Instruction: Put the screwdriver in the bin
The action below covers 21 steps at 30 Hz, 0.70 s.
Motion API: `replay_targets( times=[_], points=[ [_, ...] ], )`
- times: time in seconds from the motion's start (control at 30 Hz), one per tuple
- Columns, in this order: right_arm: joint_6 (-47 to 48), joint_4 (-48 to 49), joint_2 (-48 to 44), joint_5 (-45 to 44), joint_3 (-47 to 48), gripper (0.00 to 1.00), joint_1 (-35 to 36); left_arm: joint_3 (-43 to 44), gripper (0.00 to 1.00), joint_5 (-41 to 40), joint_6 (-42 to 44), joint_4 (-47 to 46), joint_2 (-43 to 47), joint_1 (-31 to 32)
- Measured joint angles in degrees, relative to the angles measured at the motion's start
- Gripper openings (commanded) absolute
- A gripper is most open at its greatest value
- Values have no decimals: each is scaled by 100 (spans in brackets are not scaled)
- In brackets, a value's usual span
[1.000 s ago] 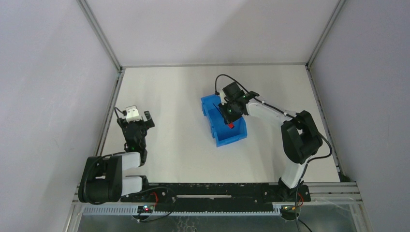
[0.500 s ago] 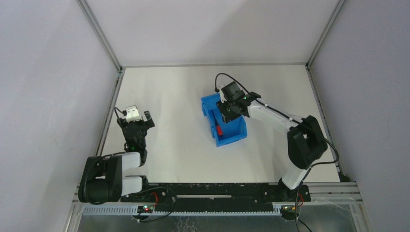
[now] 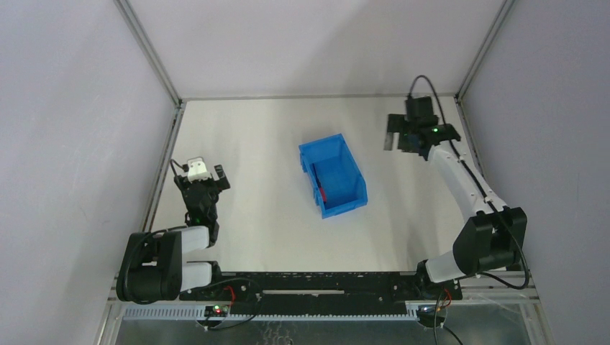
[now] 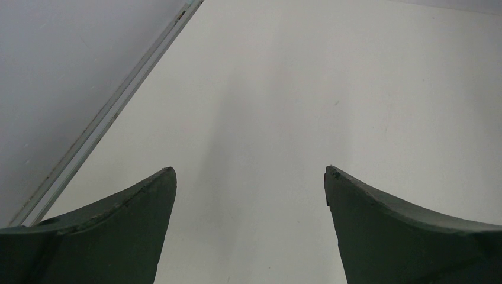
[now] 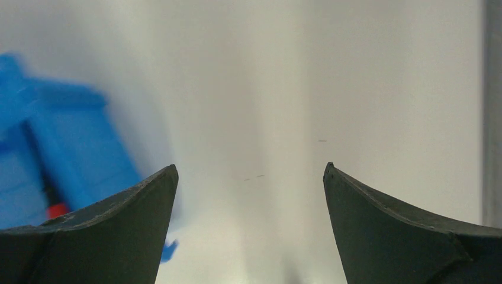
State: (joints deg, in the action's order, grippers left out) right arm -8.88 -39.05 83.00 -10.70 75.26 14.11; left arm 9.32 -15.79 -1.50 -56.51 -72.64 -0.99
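**R gripper off the bin, screwdriver left inside**

Since half a sec before, R gripper (image 3: 397,136) had swung from over the bin (image 3: 338,165) out to the far right corner of the table (image 3: 252,144), well apart from everything else. Its jaws stood wide apart w/ nothing between them; my right wrist view showed only bare table in the gap. That view was smeared, so I judged I was moving fast when it was taken.

Bin sat where it was before, about mid-table. Screwdriver (image 3: 323,194) lay on the bin floor close along the left wall, red handle toward the near end, black shaft pointing away. From the right wrist I caught it only as a blur at the left edge: blue wall, a dark line, and a red spot just above my left finger.

Why so, as I read it: jaws were spread because the drop was made and there was nothing left to hold. Pulling well back also kept my fingers from catching the tall walls and dragging the bin.

L gripper (image 4: 248,171) was unmoved near the left edge, jaws wide open, holding nothing, only bare table ahead. It looked parked there to stay out of the way, since the job needed one arm.

Task looked done to me, w/ nothing left but parking R arm.
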Motion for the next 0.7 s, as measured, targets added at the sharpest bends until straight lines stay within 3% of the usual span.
replay_targets(
  times=[0.27,0.7],
  points=[
    [-59,-39,175,-238,0,100,-1569,0,100,-2,0,0,0,0],
    [-153,319,33,-219,-313,100,-1626,0,100,0,0,0,0,0]
  ],
)
